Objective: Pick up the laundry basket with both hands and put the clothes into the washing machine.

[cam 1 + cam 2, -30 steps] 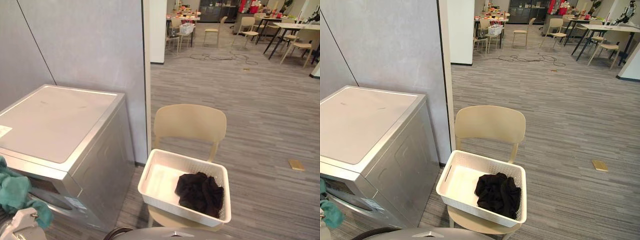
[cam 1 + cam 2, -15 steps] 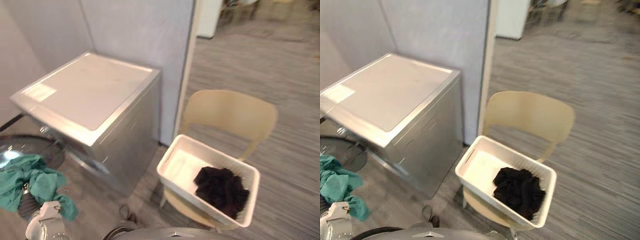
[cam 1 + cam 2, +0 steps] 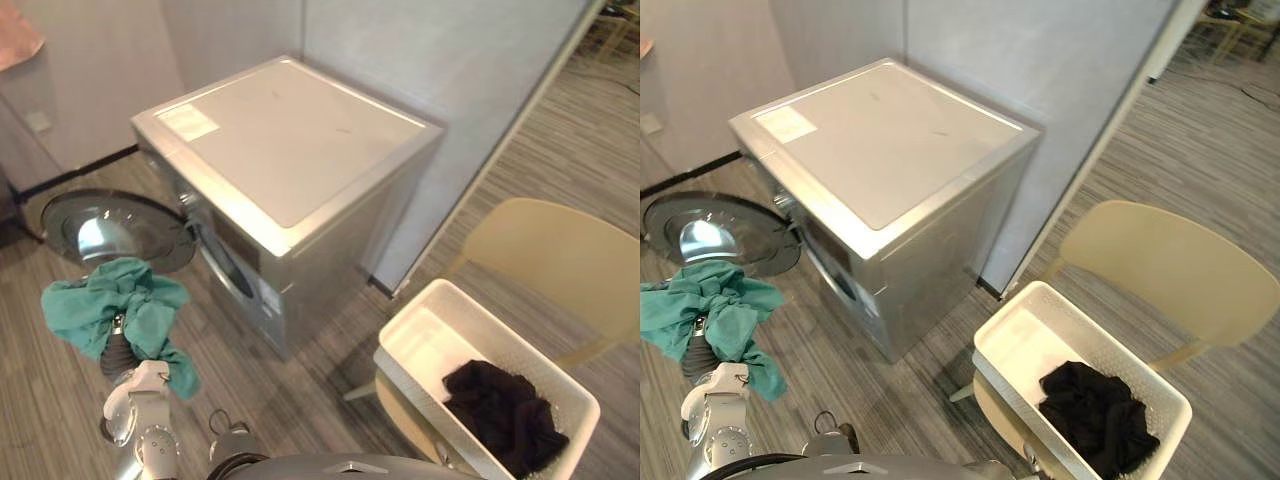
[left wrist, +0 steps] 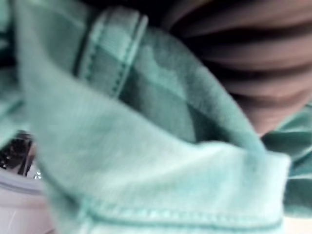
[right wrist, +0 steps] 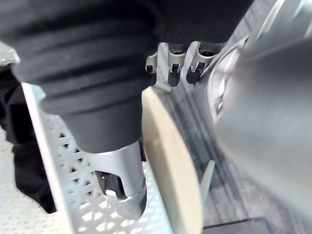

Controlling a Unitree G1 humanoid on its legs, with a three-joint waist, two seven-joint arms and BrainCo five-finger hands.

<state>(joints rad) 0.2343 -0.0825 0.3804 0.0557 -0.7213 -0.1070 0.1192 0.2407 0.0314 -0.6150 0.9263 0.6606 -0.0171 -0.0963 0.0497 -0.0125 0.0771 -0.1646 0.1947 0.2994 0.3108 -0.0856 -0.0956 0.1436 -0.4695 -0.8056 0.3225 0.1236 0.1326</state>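
A teal garment (image 3: 115, 305) is bunched over my left hand (image 4: 258, 63), low on the left in front of the washing machine (image 3: 290, 150). The machine's round door (image 3: 110, 228) hangs open, facing the floor side. The white mesh laundry basket (image 3: 400, 322) sits on a beige chair (image 3: 550, 260) to the right, with black clothes (image 3: 500, 410) in its near end. In the right wrist view my right hand (image 5: 97, 73) hangs beside the basket's mesh wall (image 5: 73, 165) and the chair seat (image 5: 165, 161), fingers (image 5: 170, 63) relaxed, holding nothing.
A grey partition wall (image 3: 440, 60) stands behind the machine. The open door juts out over the wood-look floor (image 3: 300, 390) left of the machine. A pink cloth (image 3: 15, 40) hangs at the top left corner.
The camera has swung left and down, so the machine's front and open door now show. The teal garment sits higher in view. The basket stays on the chair.
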